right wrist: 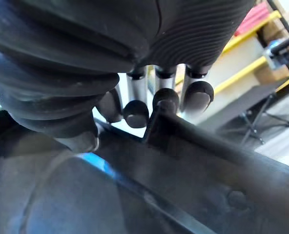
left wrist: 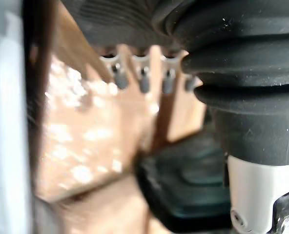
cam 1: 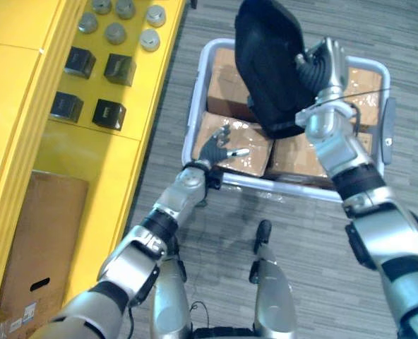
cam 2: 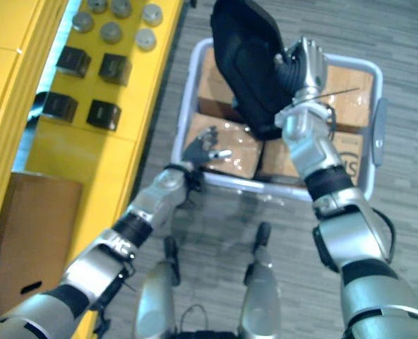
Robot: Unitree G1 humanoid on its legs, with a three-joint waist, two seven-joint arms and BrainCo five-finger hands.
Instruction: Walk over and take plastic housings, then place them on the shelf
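One black plastic housing (cam 1: 269,63) hangs in my right hand (cam 1: 327,67), raised above the middle of the cart (cam 1: 193,116). It tilts toward the cart's far left corner. My right fingers (right wrist: 165,100) are curled over a raised ridge on its dark shell, clamped on it from the side toward the cart's right rail. From my head the housing covers the centre of the cart and hides much of the load under it.

Brown cardboard boxes (cam 1: 231,86) under glossy film sit close together inside the cart's pale rail. My left hand (cam 1: 216,150) hovers over the box at the cart's near left corner, just inside the near rail, with its fingers (left wrist: 143,80) spread and relaxed, gripping nothing. Past them, my left wrist camera shows the shiny box tops and a dark moulded shape lower down; I cannot tell what that shape is.

Left of the cart, across a strip of grey floor, runs the yellow shelf (cam 1: 149,85). Four black cubes (cam 1: 119,68) stand on it level with the cart's far half, and six grey round pieces (cam 1: 115,32) sit beyond them. A brown carton (cam 1: 43,240) lies by the shelf, nearer to me than the cart.
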